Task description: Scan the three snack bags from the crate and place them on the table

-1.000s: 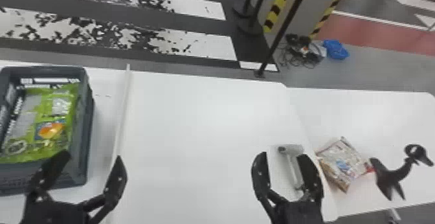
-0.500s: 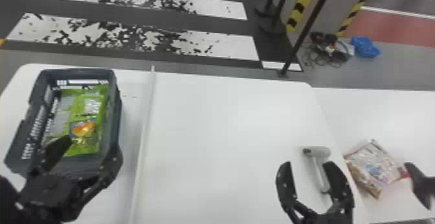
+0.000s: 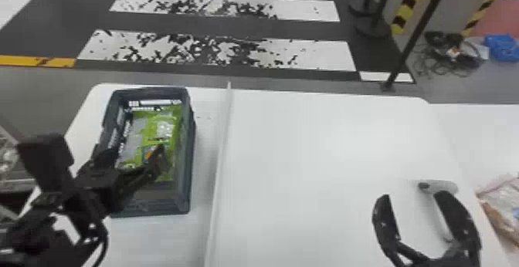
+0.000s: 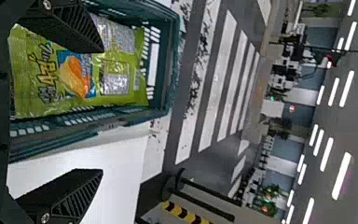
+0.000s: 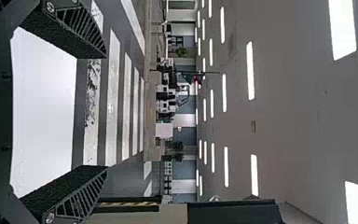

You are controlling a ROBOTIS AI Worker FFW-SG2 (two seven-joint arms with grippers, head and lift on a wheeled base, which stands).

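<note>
In the head view my left gripper [image 3: 133, 158] is above the near part of the dark crate [image 3: 192, 158], over a green snack bag [image 3: 170, 121] lying inside. The left wrist view shows the left gripper [image 4: 103, 112] open with nothing between its fingers, the green snack bag [image 4: 116, 77] in the crate [image 4: 170, 70] beyond. My right gripper [image 3: 419, 212] stands open and empty over the right part of the table, near the grey scanner [image 3: 442, 212]; the right wrist view has the gripper [image 5: 106, 112] too. A snack bag [image 3: 506, 204] lies at the right edge, partly cut off.
A thin raised strip [image 3: 220, 158] runs along the white table [image 3: 328, 150] between the crate and the middle. Beyond the table's far edge stand dark posts [image 3: 413, 38] on the floor.
The head view has turned left, so crate and table sit farther right. My left gripper has moved from the crate's near end to over the bag inside. My right gripper stays open near the scanner.
</note>
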